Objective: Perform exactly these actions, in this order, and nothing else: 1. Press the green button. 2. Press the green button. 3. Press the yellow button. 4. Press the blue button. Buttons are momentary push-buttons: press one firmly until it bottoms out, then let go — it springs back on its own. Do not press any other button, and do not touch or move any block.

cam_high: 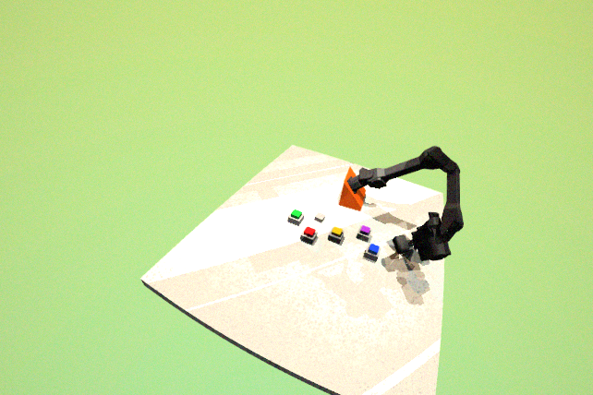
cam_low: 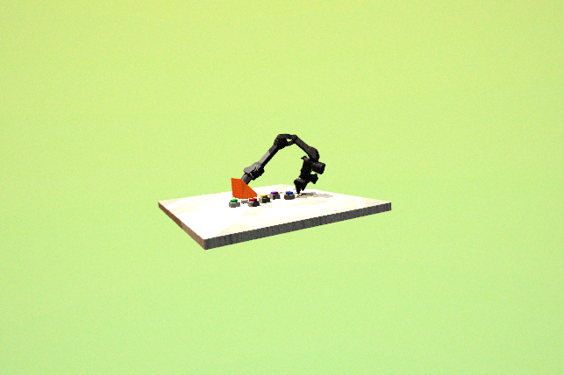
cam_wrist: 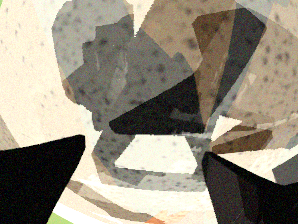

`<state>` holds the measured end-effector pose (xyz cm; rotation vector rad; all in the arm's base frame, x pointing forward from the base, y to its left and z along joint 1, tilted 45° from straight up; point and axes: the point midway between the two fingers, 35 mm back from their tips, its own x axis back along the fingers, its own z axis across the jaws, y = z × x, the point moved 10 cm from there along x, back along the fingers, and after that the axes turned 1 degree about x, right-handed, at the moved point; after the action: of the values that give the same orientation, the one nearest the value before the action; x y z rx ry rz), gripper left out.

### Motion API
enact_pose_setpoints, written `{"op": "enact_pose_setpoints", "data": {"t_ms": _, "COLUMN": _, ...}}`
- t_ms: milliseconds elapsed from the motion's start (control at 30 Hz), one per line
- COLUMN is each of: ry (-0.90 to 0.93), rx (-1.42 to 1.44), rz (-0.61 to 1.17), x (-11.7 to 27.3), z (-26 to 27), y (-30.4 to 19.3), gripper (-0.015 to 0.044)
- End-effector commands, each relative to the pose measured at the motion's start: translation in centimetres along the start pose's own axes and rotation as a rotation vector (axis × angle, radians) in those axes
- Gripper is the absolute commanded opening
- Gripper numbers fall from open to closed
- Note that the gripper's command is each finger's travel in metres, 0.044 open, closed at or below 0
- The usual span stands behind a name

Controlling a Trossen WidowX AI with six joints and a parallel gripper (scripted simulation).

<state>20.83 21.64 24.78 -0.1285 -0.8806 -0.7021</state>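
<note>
The green button [cam_high: 296, 214] [cam_low: 233, 201] stands on the far left of the group. The yellow button [cam_high: 336, 231] [cam_low: 263, 195] stands in the middle, and the blue button [cam_high: 373, 249] [cam_low: 289, 193] on the right. All three caps look raised on their grey bases. My gripper [cam_high: 408, 263] [cam_low: 298, 192] [cam_wrist: 145, 151] is open and empty, pointing down low over the table, to the right of the blue button in the top and exterior views. The wrist view shows table surface and shadows between the fingers, with no button in sight. Exact fingertip height is hard to tell.
The red button [cam_high: 309, 231] [cam_low: 252, 200] stands between green and yellow. The purple button [cam_high: 365, 230] [cam_low: 274, 193] stands behind blue. A small whitish block [cam_high: 320, 217] [cam_low: 245, 201] lies right of green. An orange wedge [cam_high: 351, 200] [cam_low: 241, 190] stands at the arm's base.
</note>
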Motion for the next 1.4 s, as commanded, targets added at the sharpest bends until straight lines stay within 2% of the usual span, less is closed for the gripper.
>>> {"op": "enact_pose_setpoints", "data": {"t_ms": 0, "ry": -0.047, "rx": -0.090, "rz": -0.047, "x": 1.9, "z": -6.1, "y": -0.2, "gripper": 0.0400}}
{"op": "enact_pose_setpoints", "data": {"t_ms": 167, "ry": -0.082, "rx": -0.213, "rz": -0.095, "x": 4.1, "z": -13.8, "y": -2.4, "gripper": 0.0400}}
{"op": "enact_pose_setpoints", "data": {"t_ms": 300, "ry": -0.089, "rx": -0.251, "rz": -0.110, "x": 4.8, "z": -16.2, "y": -3.5, "gripper": 0.0400}}
{"op": "enact_pose_setpoints", "data": {"t_ms": 867, "ry": -0.096, "rx": -0.310, "rz": -0.132, "x": 5.8, "z": -19.6, "y": -5.7, "gripper": 0.0400}}
{"op": "enact_pose_setpoints", "data": {"t_ms": 1367, "ry": -0.096, "rx": -0.314, "rz": -0.134, "x": 5.9, "z": -19.8, "y": -5.8, "gripper": 0.0400}}
